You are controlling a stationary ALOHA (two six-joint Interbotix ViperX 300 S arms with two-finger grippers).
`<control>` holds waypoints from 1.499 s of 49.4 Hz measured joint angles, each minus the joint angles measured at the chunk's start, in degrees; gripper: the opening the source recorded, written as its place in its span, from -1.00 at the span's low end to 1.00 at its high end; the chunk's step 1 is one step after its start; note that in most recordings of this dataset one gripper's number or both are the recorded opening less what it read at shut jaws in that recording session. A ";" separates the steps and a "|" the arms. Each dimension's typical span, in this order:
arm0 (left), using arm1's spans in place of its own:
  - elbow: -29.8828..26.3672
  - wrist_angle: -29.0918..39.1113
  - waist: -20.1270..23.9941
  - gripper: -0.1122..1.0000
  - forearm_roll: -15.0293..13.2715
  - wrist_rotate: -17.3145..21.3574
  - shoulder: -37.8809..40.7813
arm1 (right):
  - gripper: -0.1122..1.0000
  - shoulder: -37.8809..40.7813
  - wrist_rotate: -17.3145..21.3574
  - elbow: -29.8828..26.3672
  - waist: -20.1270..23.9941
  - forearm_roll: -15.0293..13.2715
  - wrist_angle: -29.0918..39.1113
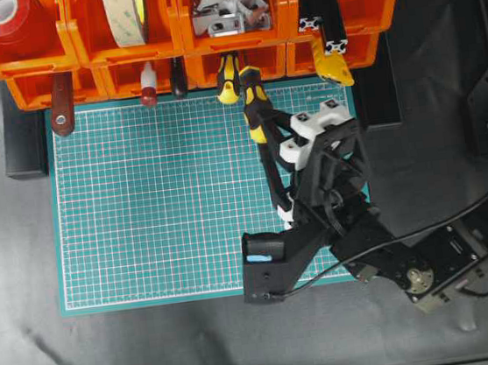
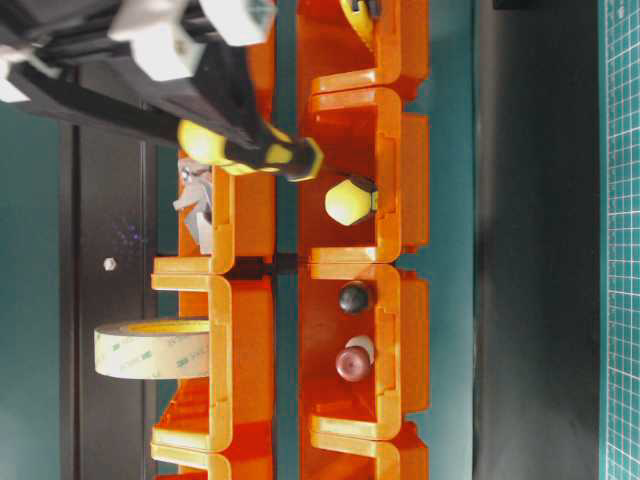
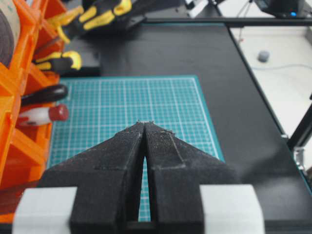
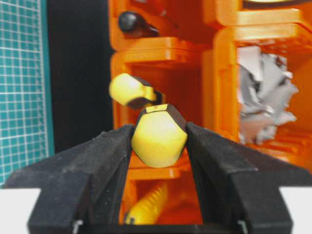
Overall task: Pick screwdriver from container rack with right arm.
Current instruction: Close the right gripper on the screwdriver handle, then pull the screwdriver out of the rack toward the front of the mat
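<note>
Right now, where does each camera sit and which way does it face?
Overhead: above, looking down on the green mat, container rack, right arm.
Table-level: low, turned sideways, facing the rack's bin fronts; right gripper at top.
Left wrist: behind the left gripper, jaws together, over the mat.
Right wrist: behind the right gripper, clamping the screwdriver, facing the rack.
Shared: overhead and right wrist both show that screwdriver.

Right end effector (image 4: 158,141) clamped, left (image 3: 145,127) closed.
</note>
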 measured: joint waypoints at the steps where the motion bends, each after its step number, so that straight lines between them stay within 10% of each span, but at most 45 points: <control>1: 0.00 0.00 0.00 -0.80 0.00 0.00 0.00 | -0.13 -0.09 -0.18 -0.26 0.09 -0.09 0.53; 52: -0.18 0.09 0.00 -0.80 0.00 0.00 -3.96 | -0.13 1.67 -2.72 -15.29 17.58 -0.97 12.92; 74: -0.18 -0.09 0.00 -0.80 0.00 -0.09 -4.48 | -0.13 2.81 -1.67 -10.81 19.95 -1.05 -5.62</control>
